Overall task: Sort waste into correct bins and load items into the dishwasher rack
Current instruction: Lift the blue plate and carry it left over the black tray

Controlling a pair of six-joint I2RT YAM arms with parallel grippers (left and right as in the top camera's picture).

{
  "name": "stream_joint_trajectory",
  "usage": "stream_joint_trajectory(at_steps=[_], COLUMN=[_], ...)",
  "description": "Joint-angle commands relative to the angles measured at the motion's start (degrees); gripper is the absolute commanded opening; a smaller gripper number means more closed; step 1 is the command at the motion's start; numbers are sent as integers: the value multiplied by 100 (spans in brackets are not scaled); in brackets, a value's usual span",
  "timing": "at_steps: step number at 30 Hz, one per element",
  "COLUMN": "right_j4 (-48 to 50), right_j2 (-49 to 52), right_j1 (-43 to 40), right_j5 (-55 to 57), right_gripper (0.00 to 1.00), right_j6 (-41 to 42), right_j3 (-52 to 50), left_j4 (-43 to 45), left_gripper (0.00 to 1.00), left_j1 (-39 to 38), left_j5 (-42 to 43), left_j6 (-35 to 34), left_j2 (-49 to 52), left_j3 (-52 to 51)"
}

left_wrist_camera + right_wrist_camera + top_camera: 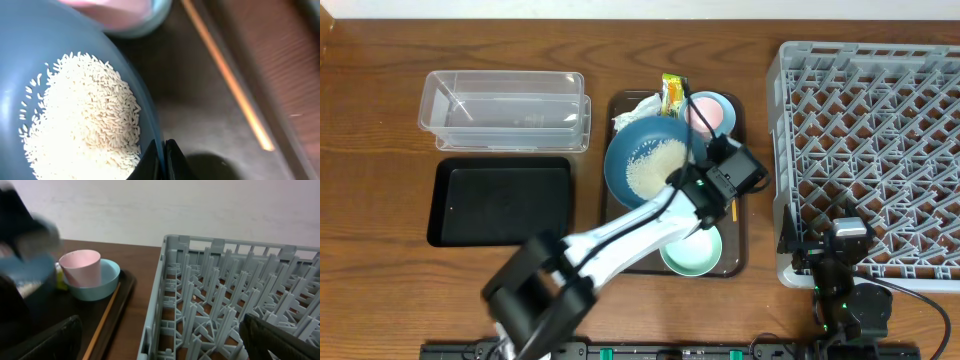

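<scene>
The plate (623, 150) is held up above the tray (738, 240) with rice (85, 120) heaped in it, and its rim is pinched tight by the left gripper (164, 160). The right gripper (162, 337) is held wide open by the rack (880, 120), with nothing in it. The plate looks hard and smooth, so it could slip. It is best kept flat, or the loose rice would be spilled.
</scene>
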Motion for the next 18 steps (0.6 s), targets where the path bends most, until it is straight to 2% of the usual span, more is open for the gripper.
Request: stream_joint_trajectory(at_steps=[1, 10, 18], right_j4=[-22, -22, -22], right_j2=[-31, -31, -31], right_j1=[-48, -48, -48], right_j5=[33, 33, 33], right_gripper=[99, 99, 99], right_j6=[-44, -44, -46], right_j3=[-13, -13, -13], left_j4=[-151, -1038, -1591], left_gripper=[6, 6, 6], left_j1=[-4, 330, 1639], left_j5=[-181, -114, 1331], left_j6=[-382, -1390, -1460], left_j2=[-595, -1687, -2208], left_j3=[81, 81, 81])
